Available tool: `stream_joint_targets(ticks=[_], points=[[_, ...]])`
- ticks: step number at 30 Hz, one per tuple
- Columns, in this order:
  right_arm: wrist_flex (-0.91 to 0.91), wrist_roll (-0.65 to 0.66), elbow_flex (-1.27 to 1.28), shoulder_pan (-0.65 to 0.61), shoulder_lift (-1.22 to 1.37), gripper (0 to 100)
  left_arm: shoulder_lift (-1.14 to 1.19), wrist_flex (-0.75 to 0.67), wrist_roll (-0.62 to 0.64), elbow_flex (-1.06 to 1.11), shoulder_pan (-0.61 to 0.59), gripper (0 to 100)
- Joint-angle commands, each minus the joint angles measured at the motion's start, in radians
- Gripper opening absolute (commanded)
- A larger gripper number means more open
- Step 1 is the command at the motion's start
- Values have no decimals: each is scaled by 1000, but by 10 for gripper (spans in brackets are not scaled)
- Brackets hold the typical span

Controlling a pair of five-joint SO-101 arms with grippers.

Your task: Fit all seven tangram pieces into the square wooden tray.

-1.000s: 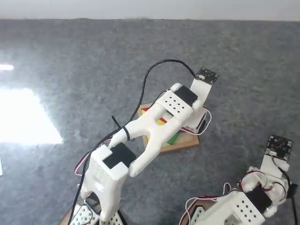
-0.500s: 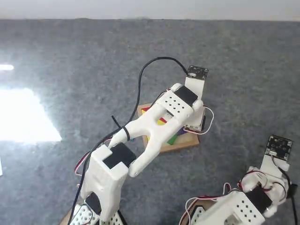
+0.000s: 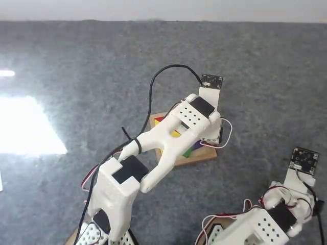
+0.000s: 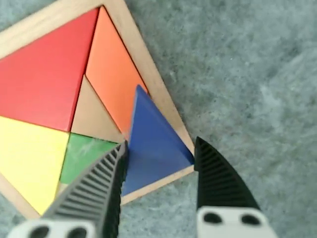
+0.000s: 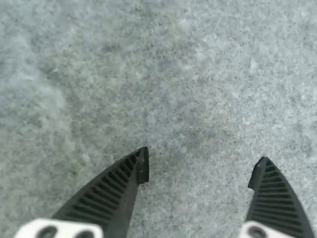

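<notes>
Blue triangle [image 4: 151, 136]: clamped between the fingers of the left gripper [image 4: 159, 146], lying over 1 corner of the tray rim, its tip across the orange piece [image 4: 111, 69].
Left gripper: closed on the blue triangle, 1 finger at each side.
Square wooden tray [image 4: 136, 49]: holds the red piece [image 4: 44, 74], yellow piece [image 4: 27, 158], green piece [image 4: 86, 151] and orange piece around 1 wood-coloured triangle [image 4: 94, 116].
Left arm [image 3: 168, 138]: stretched over the tray at mid-table.
Right gripper [image 5: 201, 161]: spread wide, holding nothing, above the grey table [image 5: 148, 59].
</notes>
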Motion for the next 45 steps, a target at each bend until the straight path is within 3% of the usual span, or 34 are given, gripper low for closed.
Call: stream_joint_targets(ticks=[1, 9, 25, 32, 40, 45], points=[[-24, 5, 9, -7, -15, 329, -11, -14, 11, -4, 17, 17], [-24, 5, 9, -16, -15, 329, -11, 29, 11, -2, 23, 220], [-18, 5, 6, -62, -15, 329, -9, 32, 6, -2, -34, 221], [-16, 5, 5, -65, -15, 329, -8, 32, -68, 13, -129, 221], [-16, 5, 6, -65, -15, 329, 58, 15, -123, 31, -123, 221], [-16, 5, 8, -65, -15, 329, -52, 17, -138, 31, -124, 201]])
